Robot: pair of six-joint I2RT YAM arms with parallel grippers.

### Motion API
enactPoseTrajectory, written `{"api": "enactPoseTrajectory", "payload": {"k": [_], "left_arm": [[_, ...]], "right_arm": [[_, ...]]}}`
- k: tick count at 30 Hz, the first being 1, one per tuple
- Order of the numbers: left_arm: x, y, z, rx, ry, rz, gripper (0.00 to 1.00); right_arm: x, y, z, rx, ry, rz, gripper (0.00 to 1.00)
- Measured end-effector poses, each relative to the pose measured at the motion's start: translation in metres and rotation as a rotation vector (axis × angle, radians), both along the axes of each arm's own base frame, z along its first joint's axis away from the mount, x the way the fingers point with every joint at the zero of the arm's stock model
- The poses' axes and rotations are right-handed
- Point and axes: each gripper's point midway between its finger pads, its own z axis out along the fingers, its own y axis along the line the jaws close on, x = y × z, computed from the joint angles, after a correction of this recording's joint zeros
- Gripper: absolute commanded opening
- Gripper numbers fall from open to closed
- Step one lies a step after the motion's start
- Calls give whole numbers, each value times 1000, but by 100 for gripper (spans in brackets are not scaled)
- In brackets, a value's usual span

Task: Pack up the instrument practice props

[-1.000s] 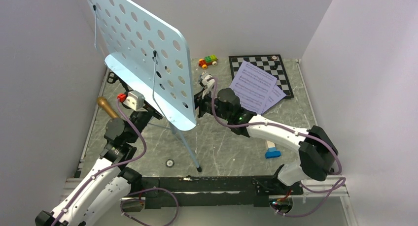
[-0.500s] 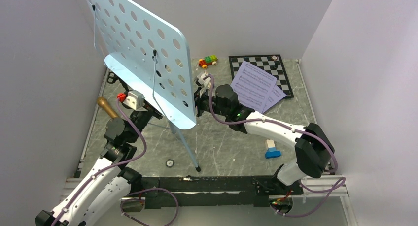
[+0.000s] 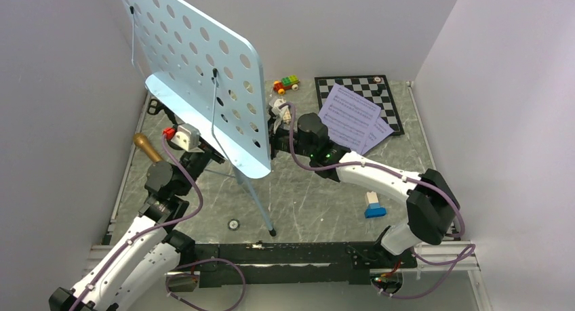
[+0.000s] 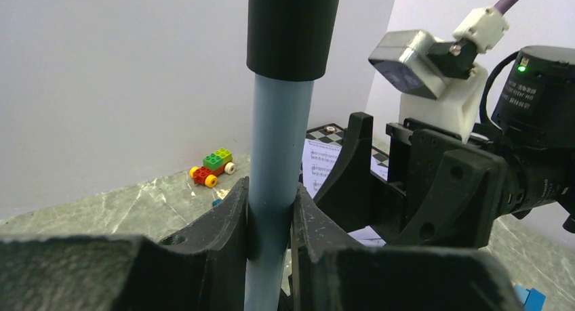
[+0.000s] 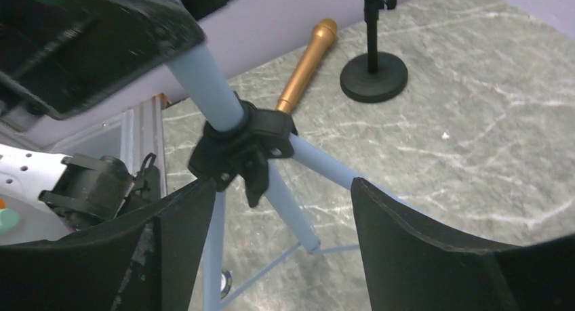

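Note:
The light-blue music stand (image 3: 203, 74) stands upright at the left, its hole-punched desk high over the tripod legs (image 3: 256, 199). My left gripper (image 3: 203, 156) is shut on the stand's blue pole (image 4: 278, 135), just below a black sleeve; its fingers (image 4: 230, 216) squeeze the pole from both sides. My right gripper (image 3: 273, 140) is open, its jaws standing wide short of the black tripod hub (image 5: 244, 145) without touching it. White sheet-music pages (image 3: 349, 118) lie partly on the chessboard. The gold-brown microphone (image 3: 147, 147) lies at the left wall, next to the black mic stand (image 5: 373, 74).
The black-and-white chessboard (image 3: 376, 94) lies at the back right and the toy brick car (image 3: 286, 85) at the back centre. A blue-and-white block (image 3: 373, 206) sits under my right arm. A small round disc (image 3: 234, 224) lies near the front tripod foot. Walls close in on three sides.
My right gripper has moved a little left and back, closer to the stand's pole. The stand's desk has shifted slightly. The left gripper keeps its hold.

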Motion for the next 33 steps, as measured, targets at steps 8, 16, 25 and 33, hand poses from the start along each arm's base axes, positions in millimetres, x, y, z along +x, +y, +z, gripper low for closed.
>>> {"api": "enactPoseTrajectory", "payload": {"k": [8,16,25,33], "left_arm": [[0,-2,0,2,-2,-7,0],[0,-3,0,3,-2,-14,0],[0,-4,0,4,-3,-20,0],[1,-6,-1,1,-2,-27,0]], "right_arm": [[-3,5,21,25,-23,35,69],[-2,8,19,0,-21,49,52],[-1,7,-4,-66,0,48,34],[-13,8,-6,-53,-67,71,19]]}}
